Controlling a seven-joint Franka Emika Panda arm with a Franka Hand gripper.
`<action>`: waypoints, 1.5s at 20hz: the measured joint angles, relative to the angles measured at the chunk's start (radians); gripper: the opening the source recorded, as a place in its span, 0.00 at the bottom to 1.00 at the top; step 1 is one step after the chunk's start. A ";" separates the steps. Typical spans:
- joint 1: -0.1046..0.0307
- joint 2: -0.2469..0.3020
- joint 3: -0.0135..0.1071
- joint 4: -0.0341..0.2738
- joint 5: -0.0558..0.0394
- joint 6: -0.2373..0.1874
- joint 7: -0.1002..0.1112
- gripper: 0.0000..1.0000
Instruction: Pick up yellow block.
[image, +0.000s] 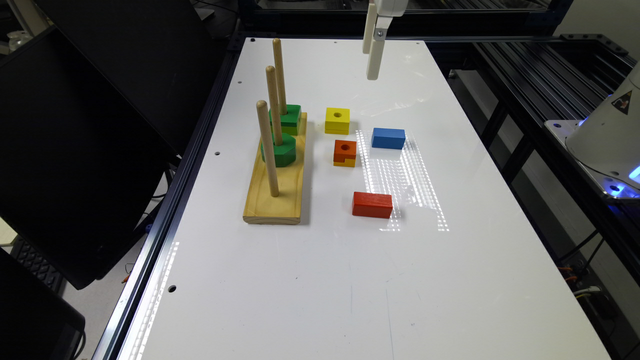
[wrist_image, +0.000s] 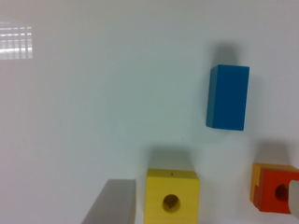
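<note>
**Gripper high over the table, yellow block untouched**

From my station I see the gripper (image: 372, 62) hanging well above the white table (image: 320, 280), near its far end in the exterior view. It carries nothing. In the wrist view one grey finger (wrist_image: 112, 203) pokes in beside the block and a pale sliver sits at the edge by the orange piece; I take that sliver for the other finger, though it is too cropped to be sure. If so, the hand is spread wide, with nothing between its fingers.

The yellow block (image: 337, 120) (wrist_image: 172, 201) sits flat on the table, its round hole facing up. It lies below the gripper and toward the exterior view's left, well apart from it. Just beside it on the exterior view's left stands the wooden peg board (image: 276, 187), with two green blocks (image: 278, 150) threaded on its pegs. The orange-topped block (image: 345, 153) (wrist_image: 275, 189) sits near the yellow one, on the near side. The blue block (image: 388, 138) (wrist_image: 228, 97) lies toward the exterior view's right. The red block (image: 372, 204) rests nearer the camera, apart from the rest.
</note>
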 joint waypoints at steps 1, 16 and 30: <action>0.000 0.005 0.000 0.008 0.0000 0.000 0.000 1.00; -0.020 0.081 -0.002 0.089 -0.0002 -0.002 -0.018 1.00; -0.030 0.214 -0.002 0.101 -0.0002 0.102 -0.028 1.00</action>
